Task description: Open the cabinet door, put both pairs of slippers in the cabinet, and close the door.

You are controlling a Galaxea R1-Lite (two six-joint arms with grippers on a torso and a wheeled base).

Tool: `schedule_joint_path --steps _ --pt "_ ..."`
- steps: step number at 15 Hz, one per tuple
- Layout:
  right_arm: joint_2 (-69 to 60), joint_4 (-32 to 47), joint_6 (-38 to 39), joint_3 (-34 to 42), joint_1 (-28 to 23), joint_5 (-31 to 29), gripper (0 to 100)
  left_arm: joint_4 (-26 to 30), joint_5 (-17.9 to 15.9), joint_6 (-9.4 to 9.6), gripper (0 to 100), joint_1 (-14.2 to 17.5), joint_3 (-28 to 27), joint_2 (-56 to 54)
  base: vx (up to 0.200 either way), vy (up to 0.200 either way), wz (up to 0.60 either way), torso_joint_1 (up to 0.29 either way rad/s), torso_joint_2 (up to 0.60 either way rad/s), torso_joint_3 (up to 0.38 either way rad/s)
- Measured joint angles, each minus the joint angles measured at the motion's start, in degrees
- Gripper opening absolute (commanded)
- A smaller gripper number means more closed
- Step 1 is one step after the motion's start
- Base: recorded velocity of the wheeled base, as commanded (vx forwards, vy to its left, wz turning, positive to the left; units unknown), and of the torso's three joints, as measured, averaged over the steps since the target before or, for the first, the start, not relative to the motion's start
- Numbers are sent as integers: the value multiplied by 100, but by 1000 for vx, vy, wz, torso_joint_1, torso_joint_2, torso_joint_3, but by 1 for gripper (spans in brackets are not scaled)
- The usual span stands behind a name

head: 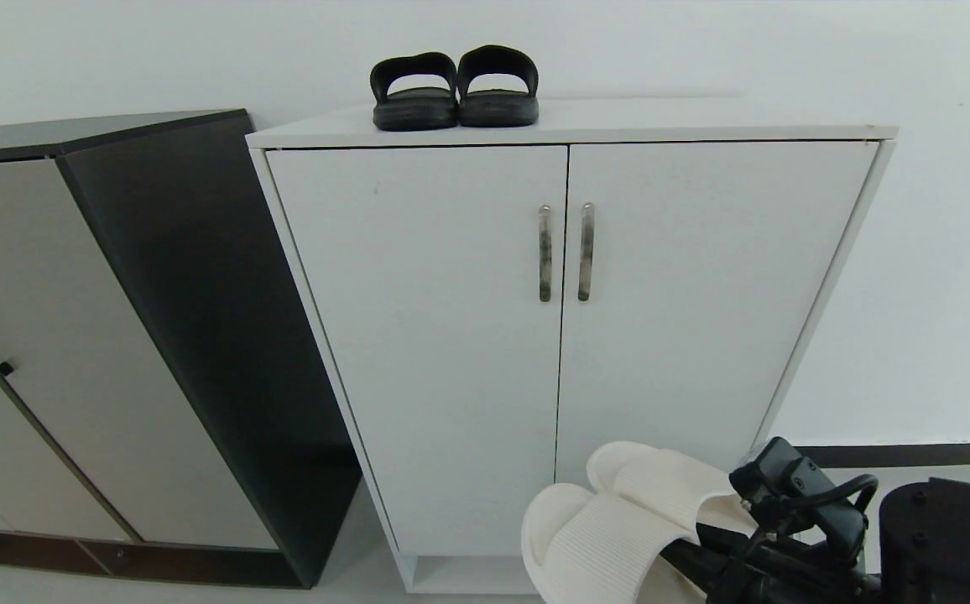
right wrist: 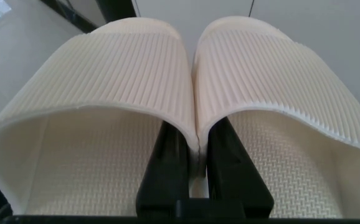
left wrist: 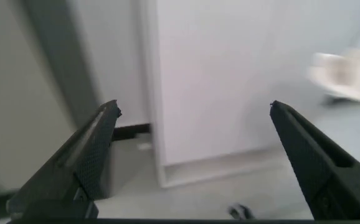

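White wall (head: 913,294) stands behind a white cabinet (head: 418,352), and both its doors are shut. Black slippers (head: 454,88) sit on top. White slippers (head: 619,520) hang low in front of it, on the right side. Opening a door looks like the job right now, since both pairs are outside. Next, a free gripper must grab a handle (head: 544,252) and pull. The right gripper (right wrist: 195,149) is pinched tight on the white pair's inner sides. The left gripper (left wrist: 194,107) is wide open and holds nothing, maybe near the cabinet's bottom corner.
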Motion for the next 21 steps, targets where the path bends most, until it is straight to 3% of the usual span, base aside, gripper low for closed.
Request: schedule_joint_path --steps 2,4,6,8,12,16,19,21 --pt "282 -304 -22 -105 37 -17 0 -187 -855 -12 100 -57 -507 1020 0 0 0 0 0 0" --pt "419 -311 -22 -135 55 -24 0 -783 -1538 -28 100 -195 -1023 2078 0 0 0 0 0 0" --pt "439 -312 -22 -140 57 -27 0 -1435 -1820 -107 100 -694 -1467 2944 0 0 0 0 0 0" --pt "406 -308 -29 -141 59 -27 0 -1684 -1920 -256 100 -1323 -2002 3619 0 0 0 0 0 0" --pt "364 -306 -29 -122 55 -16 0 -1793 -1662 -352 100 -2337 -3020 4809 0 0 0 0 0 0" --pt "351 -304 -32 -91 57 -22 0 -2235 -778 -486 100 -3462 -3862 5998 0 0 0 0 0 0" --pt "345 -304 -27 -78 59 -22 0 -2466 -458 -533 100 -3941 -4814 7089 0 0 0 0 0 0" --pt "347 -306 -29 -78 59 -20 0 -2477 -639 -551 100 -4070 -5483 7691 0 0 0 0 0 0"
